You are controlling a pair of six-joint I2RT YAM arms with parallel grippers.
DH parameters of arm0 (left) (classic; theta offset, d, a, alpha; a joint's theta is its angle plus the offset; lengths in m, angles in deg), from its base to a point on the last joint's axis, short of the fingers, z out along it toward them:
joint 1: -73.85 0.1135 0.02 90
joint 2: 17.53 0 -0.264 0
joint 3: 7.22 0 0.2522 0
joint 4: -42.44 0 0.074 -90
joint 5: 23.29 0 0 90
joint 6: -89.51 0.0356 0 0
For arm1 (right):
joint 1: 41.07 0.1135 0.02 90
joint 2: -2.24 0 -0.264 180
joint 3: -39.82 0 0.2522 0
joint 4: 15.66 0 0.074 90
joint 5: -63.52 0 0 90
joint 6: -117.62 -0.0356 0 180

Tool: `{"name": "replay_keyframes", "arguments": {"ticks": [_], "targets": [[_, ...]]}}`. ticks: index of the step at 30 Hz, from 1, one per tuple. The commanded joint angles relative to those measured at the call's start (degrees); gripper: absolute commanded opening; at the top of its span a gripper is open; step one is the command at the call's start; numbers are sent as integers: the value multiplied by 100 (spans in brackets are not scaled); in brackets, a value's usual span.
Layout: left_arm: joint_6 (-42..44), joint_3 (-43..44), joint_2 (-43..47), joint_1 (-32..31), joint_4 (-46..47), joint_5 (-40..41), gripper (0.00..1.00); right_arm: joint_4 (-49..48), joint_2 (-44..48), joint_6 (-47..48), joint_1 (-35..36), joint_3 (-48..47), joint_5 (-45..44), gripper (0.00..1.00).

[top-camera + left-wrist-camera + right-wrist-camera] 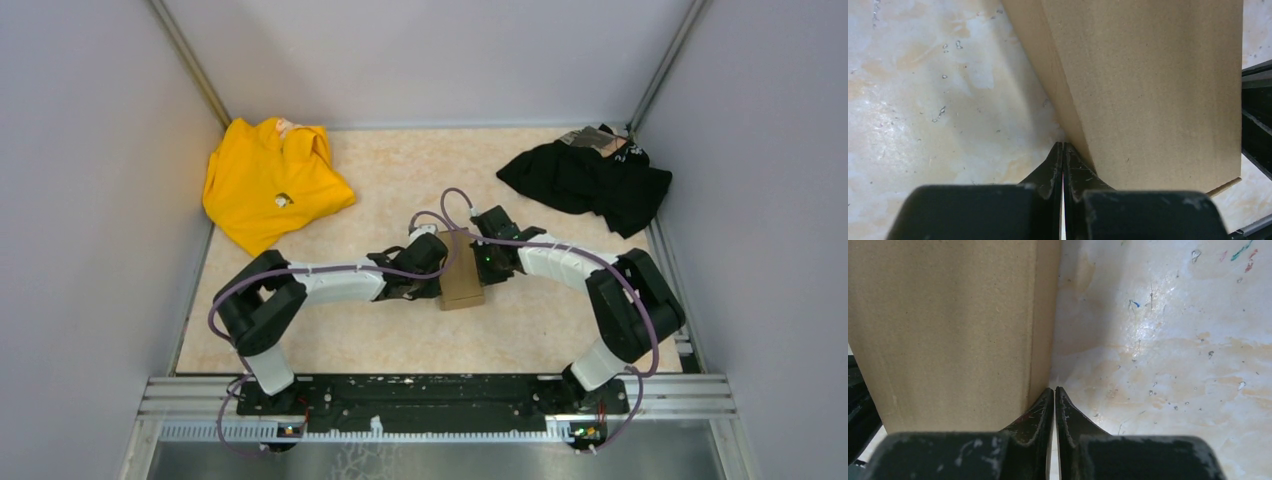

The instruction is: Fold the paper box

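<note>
Left gripper (1063, 150) and right gripper (1054, 392) — both pinched shut, empty — flank the paper box (462, 283), tips at its walls, likely squaring it.

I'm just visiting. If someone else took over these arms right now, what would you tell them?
Left gripper: shut on nothing, tips at the base of the paper box, on its left side.
Right gripper: shut on nothing, tips at the base of its right side.
Paper box: between the two arms, already shaped as a carton.
Left to do: the end flaps cannot be judged here, so check and close them.
</note>
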Motion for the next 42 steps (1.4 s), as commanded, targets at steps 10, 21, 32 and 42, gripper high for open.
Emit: {"name": "replay_keyframes", "arguments": {"ticks": [10, 21, 32, 42], "targets": [[-162, 276, 119, -253, 632, 20, 1, -617, -245, -366, 349, -12, 561, 4], [-479, -381, 613, -280, 2040, -288, 1, -664, -318, -450, 491, -68, 578, 4], [-145, -192, 1420, -73, -313, 855, 23, -299, -205, -47, -133, -113, 109, 16], [542, -400, 1286, 1263, 242, 336, 19, -217, -1079, 355, -613, -1421, 196, 16]]}}
